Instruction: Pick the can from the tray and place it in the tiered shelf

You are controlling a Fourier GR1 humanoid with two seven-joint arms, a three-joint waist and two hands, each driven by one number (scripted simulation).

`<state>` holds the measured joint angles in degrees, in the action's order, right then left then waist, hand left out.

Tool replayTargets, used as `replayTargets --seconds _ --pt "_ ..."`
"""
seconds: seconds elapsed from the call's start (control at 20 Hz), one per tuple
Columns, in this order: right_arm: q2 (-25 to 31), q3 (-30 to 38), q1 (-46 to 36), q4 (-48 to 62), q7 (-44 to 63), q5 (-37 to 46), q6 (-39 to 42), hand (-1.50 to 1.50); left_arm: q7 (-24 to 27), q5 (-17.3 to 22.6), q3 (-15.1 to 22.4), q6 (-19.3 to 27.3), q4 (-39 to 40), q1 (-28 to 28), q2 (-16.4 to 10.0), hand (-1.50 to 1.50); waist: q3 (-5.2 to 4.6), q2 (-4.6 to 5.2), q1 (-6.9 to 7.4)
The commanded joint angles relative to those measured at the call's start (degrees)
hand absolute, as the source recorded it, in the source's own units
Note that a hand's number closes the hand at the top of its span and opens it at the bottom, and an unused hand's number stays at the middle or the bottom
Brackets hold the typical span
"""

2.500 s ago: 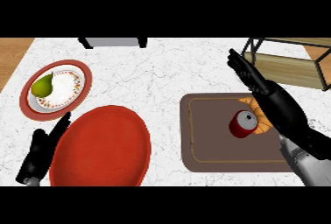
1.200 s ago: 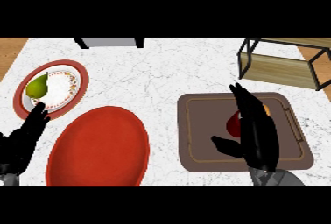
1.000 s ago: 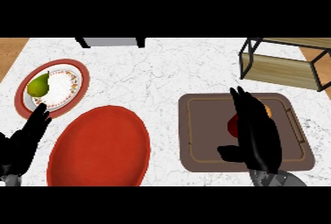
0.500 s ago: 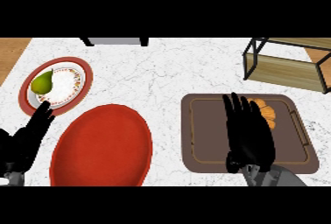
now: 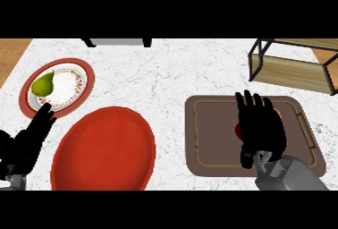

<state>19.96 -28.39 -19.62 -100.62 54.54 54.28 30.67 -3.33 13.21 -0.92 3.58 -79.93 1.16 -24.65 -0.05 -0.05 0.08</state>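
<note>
On the brown tray (image 5: 211, 156) at the right lies the red can (image 5: 239, 130), of which only a sliver shows at the left edge of my right hand (image 5: 260, 129). That hand lies flat over the can with its fingers straight, pointing away from me. The tiered shelf (image 5: 293, 65), a black frame with wooden boards, stands at the far right corner. At the lower left edge my left hand (image 5: 30, 141) rests open, its fingertips near the white plate.
A large red oval plate (image 5: 102, 150) lies left of the tray. A red-rimmed white plate (image 5: 66, 87) with a green pear (image 5: 43, 84) sits at the far left. A dark grey object (image 5: 117, 42) stands at the back edge.
My right hand came down from beside the shelf onto the tray and now covers the can and the orange item next to it. The left hand moved left, away from the red oval plate.
</note>
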Motion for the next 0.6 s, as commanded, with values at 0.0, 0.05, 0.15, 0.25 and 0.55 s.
replayTargets --seconds 0.0,0.05,0.15,0.25,0.55 --pt "-3.2 -0.7 -0.6 1.5 6.8 2.9 5.4 -1.50 3.2 -0.6 -1.2 -2.1 3.4 0.3 0.1 0.00 0.00 0.03 0.03" --pt "-0.1 1.4 1.2 2.8 1.5 3.7 1.8 -1.50 -1.2 -1.2 -0.6 -0.5 1.3 -1.9 0.6 0.00 0.04 0.04 -0.09" --pt "-2.7 2.6 -1.1 4.9 2.8 4.5 3.7 -1.50 -0.8 -0.8 -1.2 -1.3 -2.7 2.1 0.4 0.00 0.05 -0.01 0.33" --pt "0.8 3.8 4.8 2.1 -2.2 4.9 1.5 -1.50 -0.3 -0.5 -3.2 -3.4 0.4 -1.1 -0.6 0.00 0.05 -0.01 -0.13" --pt "-1.8 7.4 1.7 10.6 -9.6 10.2 -2.9 -1.50 -0.8 -3.4 -3.6 -2.7 0.3 -0.8 3.5 0.00 0.05 0.03 0.11"
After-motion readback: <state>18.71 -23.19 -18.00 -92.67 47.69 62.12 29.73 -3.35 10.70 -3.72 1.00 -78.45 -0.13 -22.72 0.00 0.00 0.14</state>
